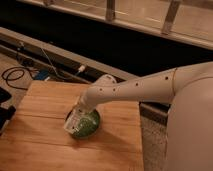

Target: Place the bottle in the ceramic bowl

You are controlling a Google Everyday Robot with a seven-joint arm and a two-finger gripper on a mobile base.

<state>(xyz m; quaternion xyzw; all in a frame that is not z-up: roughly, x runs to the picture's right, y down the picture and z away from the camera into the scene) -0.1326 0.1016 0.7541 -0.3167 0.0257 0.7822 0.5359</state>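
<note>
The pincer [76, 119] hangs over the nine o'clock rim of the glossy green ceramic bowl [87, 126] on the wooden counter [40, 135]; its grip state is unreadable.

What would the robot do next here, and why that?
Probably pull away, once nothing is left in its grip to release. The gripper hangs over the left rim of the green ceramic bowl on the wooden table, already above the bowl, but whether its pale fingers are open or closed, and on what, can't be made out. If they are empty, there is nothing more to do over the bowl, so it can leave; if they still hold something, opening there, perhaps after easing down slightly, should drop it inside first.
</note>
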